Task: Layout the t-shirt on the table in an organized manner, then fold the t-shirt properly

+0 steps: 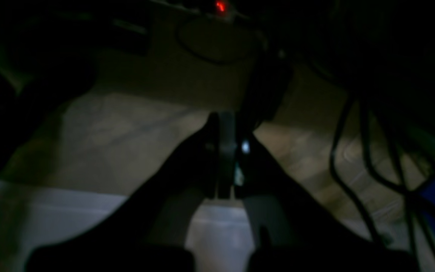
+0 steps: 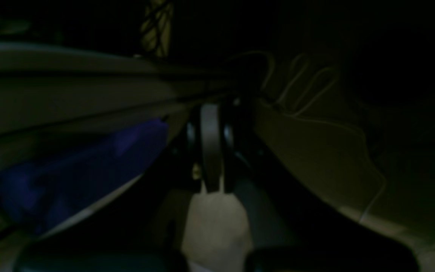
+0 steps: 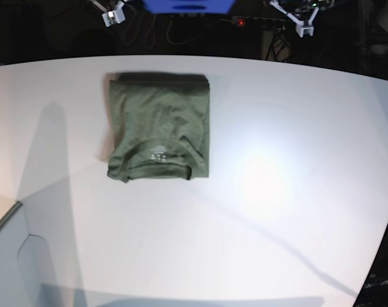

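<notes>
Bench (image 3: pixel 296 211): wide white top, curved far edge, bare apart from the shirt.
T-shirt (image 3: pixel 159 125): olive, lying as a compact rectangle on the far left part of the bench, collar label facing the camera (it looks fully folded).
Left hand (image 1: pixel 225 158): drawn back off the bench, jaws pressed together, holding nothing.
Right hand (image 2: pixel 212 147): likewise retracted, jaws closed and empty.
Risk: the lower left corner bulges slightly; any further tug there could loosen the layers and spoil the square shape.
</notes>
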`<act>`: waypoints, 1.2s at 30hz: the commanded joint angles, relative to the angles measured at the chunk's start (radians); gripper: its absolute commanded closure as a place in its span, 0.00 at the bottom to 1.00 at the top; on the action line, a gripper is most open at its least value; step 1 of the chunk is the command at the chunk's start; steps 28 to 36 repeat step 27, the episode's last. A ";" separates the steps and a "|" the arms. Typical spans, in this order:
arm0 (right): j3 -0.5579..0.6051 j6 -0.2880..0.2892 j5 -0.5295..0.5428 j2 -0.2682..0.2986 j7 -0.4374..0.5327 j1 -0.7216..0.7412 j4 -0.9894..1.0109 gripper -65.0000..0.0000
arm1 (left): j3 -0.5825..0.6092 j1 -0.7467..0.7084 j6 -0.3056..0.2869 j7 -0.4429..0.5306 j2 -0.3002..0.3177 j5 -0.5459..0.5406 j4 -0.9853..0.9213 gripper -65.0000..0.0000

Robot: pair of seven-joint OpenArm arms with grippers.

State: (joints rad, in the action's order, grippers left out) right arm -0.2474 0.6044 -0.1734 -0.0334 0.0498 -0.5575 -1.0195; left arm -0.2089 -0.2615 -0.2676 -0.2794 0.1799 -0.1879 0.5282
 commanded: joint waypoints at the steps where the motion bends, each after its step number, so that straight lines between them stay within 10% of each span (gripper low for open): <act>1: 0.000 -0.021 0.007 0.005 0.038 0.023 0.070 1.00 | 0.032 0.040 0.008 0.025 0.014 -0.002 -0.059 1.00; 12: 0.173 -0.614 0.004 0.100 0.425 0.343 0.864 1.00 | 0.263 0.242 0.020 0.159 -0.033 -0.002 -0.359 1.00; 17: 0.285 -0.872 0.004 0.106 0.420 0.400 0.959 1.00 | 0.273 0.247 0.193 0.161 -0.035 -0.005 -0.359 1.00; 36: 0.296 -0.875 0.005 0.069 0.342 0.408 0.953 1.00 | 0.274 0.252 0.195 0.164 -0.038 -0.002 -0.356 1.00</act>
